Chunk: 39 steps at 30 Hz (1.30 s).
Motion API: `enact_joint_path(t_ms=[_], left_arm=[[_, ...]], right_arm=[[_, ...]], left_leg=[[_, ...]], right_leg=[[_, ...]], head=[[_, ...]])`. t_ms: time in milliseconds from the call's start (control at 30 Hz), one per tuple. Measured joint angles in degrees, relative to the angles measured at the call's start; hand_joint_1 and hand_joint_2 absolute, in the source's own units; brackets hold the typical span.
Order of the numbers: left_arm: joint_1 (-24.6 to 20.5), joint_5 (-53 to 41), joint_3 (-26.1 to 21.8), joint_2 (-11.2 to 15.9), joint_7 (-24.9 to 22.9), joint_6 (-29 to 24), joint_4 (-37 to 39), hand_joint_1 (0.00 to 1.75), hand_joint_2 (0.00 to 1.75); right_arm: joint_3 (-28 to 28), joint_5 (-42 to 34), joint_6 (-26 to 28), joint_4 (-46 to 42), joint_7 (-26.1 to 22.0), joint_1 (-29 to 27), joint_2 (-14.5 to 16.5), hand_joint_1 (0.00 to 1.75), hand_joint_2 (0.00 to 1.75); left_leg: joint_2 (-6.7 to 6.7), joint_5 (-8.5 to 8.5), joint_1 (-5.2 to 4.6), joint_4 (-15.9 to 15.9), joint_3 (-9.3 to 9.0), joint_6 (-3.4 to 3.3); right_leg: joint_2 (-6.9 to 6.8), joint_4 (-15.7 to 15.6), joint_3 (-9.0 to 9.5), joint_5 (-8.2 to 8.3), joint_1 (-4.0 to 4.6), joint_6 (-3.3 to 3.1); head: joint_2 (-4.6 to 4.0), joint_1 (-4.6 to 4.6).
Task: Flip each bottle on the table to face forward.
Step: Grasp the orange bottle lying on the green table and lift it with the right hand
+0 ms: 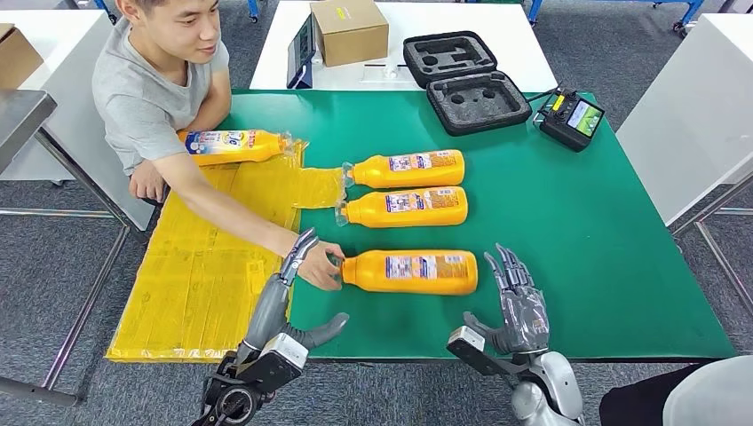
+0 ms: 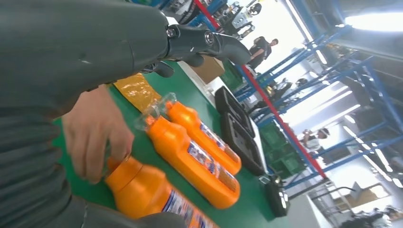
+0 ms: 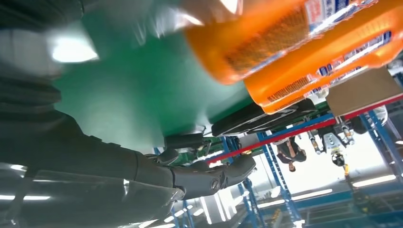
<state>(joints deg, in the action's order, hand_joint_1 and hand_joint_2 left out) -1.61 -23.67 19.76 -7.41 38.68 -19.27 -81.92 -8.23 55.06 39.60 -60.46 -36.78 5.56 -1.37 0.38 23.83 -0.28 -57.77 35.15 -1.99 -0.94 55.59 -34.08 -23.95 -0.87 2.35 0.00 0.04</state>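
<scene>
Labels on the bottles (image 1: 410, 272) are too small to read.

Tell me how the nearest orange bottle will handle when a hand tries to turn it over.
The nearest orange bottle lies on its side with rounded edges, so it would probably roll when nudged. Its glossy plastic looks slippery. A person's hand holds its cap end, which may steady it.

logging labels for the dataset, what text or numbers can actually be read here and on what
None can be read for certain.
Labels on the three orange bottles on the green table, such as the nearest bottle: too small and blurred.
Bottle by the person's arm: blue lettering, unreadable.
Cardboard box: yellow mark, too small.
Remote screen: illegible.
</scene>
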Motion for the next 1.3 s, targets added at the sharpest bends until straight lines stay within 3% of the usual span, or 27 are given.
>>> enact_joint_path(t_ms=[433,1100,1300], left_arm=[[-4.03,5.95,5.42,0.56,1.25,-2.82,4.58,0.00,1.75],[-8.56,5.99,7.52,-0.56,1.41,-0.95,9.91,0.00,1.75],[-8.97,6.08,7.74,-0.63,1.43,-0.99,10.43,0.00,1.75]], right_arm=[[-1.10,-1.05,0.05,3.50,-3.05,3.10,-0.51,0.00,1.75],[9.95,-5.54,-2.22,9.77,-1.31,7.63,2.36,0.00,1.75],[11.03,-5.75,-2.51,10.62,-1.19,8.23,2.59,0.00,1.75]], left_leg=[[-0.01,-0.04,-0.01,-0.01,0.03,-0.04],[-0.01,-0.06,0.00,-0.01,0.02,-0.04],[0.00,-0.06,0.00,-0.01,0.03,-0.04]], right_leg=[[-0.01,0.01,0.01,0.04,-0.01,0.04],[-0.01,0.01,0.01,0.04,-0.01,0.04],[-0.01,0.02,0.01,0.04,0.00,0.04]], head=[[0.00,0.00],[0.00,0.00],[0.00,0.00]])
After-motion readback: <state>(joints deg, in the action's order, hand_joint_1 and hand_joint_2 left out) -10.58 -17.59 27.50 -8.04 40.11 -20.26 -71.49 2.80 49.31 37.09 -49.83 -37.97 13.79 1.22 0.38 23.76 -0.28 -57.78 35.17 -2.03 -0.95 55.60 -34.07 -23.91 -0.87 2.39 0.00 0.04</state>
